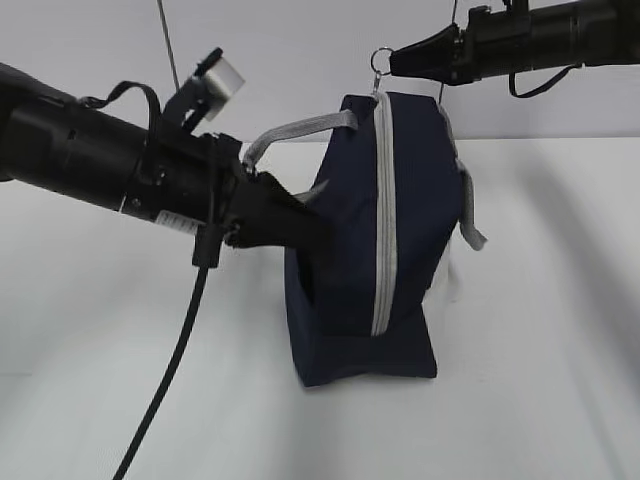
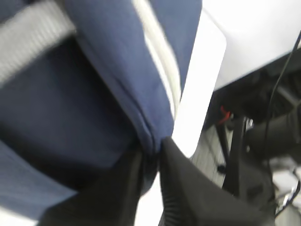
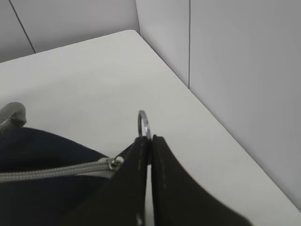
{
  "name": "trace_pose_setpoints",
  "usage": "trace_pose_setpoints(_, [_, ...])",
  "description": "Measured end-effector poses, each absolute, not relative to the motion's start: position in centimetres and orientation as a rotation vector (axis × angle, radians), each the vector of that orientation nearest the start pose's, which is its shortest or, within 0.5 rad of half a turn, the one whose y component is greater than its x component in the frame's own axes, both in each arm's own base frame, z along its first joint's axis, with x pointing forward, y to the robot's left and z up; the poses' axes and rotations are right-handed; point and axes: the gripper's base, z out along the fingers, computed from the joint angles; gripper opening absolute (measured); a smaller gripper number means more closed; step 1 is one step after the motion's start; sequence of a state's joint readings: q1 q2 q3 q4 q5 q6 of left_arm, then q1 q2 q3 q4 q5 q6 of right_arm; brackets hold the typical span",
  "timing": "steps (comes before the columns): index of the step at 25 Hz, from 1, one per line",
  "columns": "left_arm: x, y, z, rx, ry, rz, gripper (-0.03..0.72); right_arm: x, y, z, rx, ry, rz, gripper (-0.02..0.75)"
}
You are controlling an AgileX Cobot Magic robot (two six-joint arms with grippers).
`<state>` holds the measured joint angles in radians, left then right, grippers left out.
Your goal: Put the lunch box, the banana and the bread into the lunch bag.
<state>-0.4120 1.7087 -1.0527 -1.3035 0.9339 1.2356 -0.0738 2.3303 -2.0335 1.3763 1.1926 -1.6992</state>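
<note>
The navy lunch bag [image 1: 360, 240] stands upright on the white table with its grey zipper [image 1: 383, 220] closed along the side facing me. My left gripper [image 1: 318, 232] is opening at a fold of the bag's navy fabric [image 2: 153, 134] at its left side. My right gripper [image 1: 393, 62] is shut on the zipper's ring pull [image 1: 380, 60] above the bag's top; the ring [image 3: 143, 123] sticks out past the fingertips in the right wrist view. The lunch box, the banana and the bread are out of view.
A grey strap handle [image 1: 295, 130] arches off the bag's top left, another [image 1: 470, 215] hangs down its right side. The left arm's cable [image 1: 165, 385] hangs to the table. The table edge and wall [image 3: 197, 101] are close behind the bag.
</note>
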Motion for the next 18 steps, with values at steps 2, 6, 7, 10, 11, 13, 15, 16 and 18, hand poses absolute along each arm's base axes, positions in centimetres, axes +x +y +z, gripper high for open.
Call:
trace_pose_setpoints(2, [28.3, -19.7, 24.4, 0.874, 2.16, -1.25, 0.233, 50.6, 4.5, 24.8, -1.069, 1.569, 0.78, 0.0])
trace_pose_setpoints(6, [28.7, -18.8, 25.5, 0.762, 2.144, -1.273, 0.41, 50.6, 4.5, 24.8, -1.107, 1.532, 0.746, 0.0])
trace_pose_setpoints(7, [28.8, -18.6, 25.6, 0.737, 2.152, -1.277, 0.424, 50.6, 4.5, 24.8, -1.111, 1.529, 0.742, 0.0])
trace_pose_setpoints(10, [29.2, -17.9, 25.9, 0.67, 2.167, -1.279, 0.441, 50.7, 4.5, 24.4, -1.118, 1.517, 0.739, 0.0])
trace_pose_setpoints(11, [29.4, -17.6, 25.9, 0.645, 2.175, -1.277, 0.444, 50.8, 4.6, 24.1, -1.119, 1.515, 0.742, 0.0])
trace_pose_setpoints(13, [29.6, -17.3, 26.0, 0.596, 2.198, -1.263, 0.447, 51.1, 4.6, 23.2, -1.117, 1.514, 0.748, 0.0])
trace_pose_setpoints(15, [30.0, -17.2, 26.2, 0.563, 2.216, -1.235, 0.447, 51.2, 4.6, 22.6, -1.121, 1.511, 0.748, 0.0])
trace_pose_setpoints(16, [30.2, -17.2, 26.4, 0.545, 2.224, -1.224, 0.447, 51.3, 4.6, 22.5, -1.126, 1.506, 0.743, 0.0])
trace_pose_setpoints(18, [30.7, -17.1, 27.0, 0.507, 2.219, -1.204, 0.446, 51.4, 4.6, 22.9, -1.138, 1.488, 0.724, 0.0])
